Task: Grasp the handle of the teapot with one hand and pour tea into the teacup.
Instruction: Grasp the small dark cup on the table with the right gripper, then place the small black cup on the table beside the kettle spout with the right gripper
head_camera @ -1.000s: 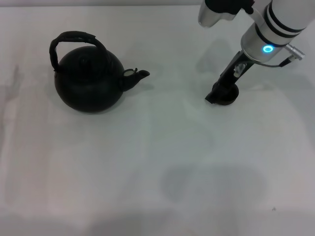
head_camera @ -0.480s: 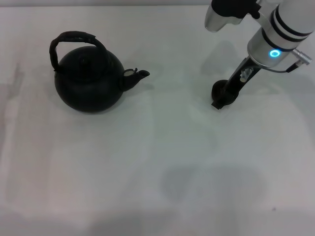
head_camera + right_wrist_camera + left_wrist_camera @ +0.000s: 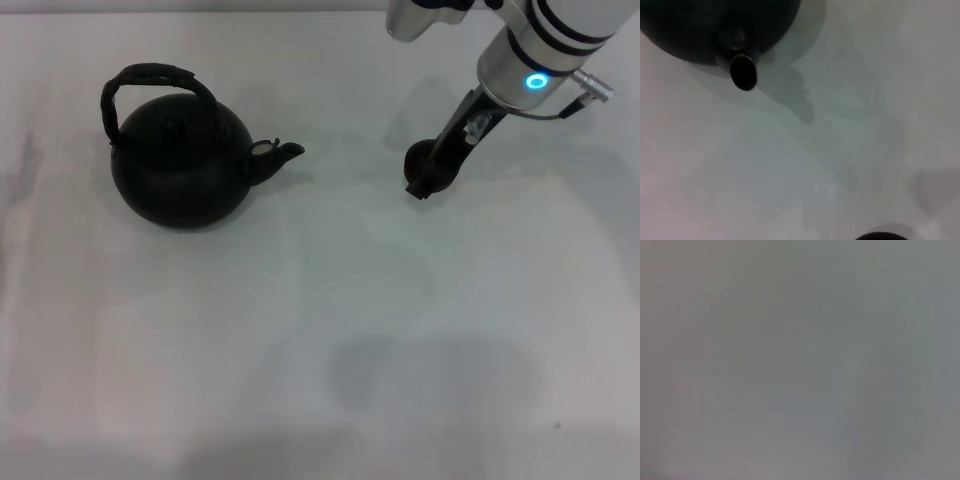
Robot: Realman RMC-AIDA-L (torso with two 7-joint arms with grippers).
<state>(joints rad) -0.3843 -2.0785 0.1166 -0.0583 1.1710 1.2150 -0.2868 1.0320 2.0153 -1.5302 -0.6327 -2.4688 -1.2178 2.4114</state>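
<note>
Matte black round teapot (image 3: 180,165), arched handle (image 3: 150,85), right end effector (image 3: 428,178) clamped on tiny teacup (image 3: 420,160)

The head view is evenly and brightly lit from above, and the white table (image 3: 300,330) looks washed out with faint mottling. The teapot (image 3: 180,165) reads as a near-featureless black mass; only a soft, short shadow lies beneath it. A broad, dim shadow lies on the table well in front of the teapot. The left wrist view is a blank grey blur. In the right wrist view the teapot's spout (image 3: 743,71) is soft-edged, and a darker shadow lies beside it.
</note>
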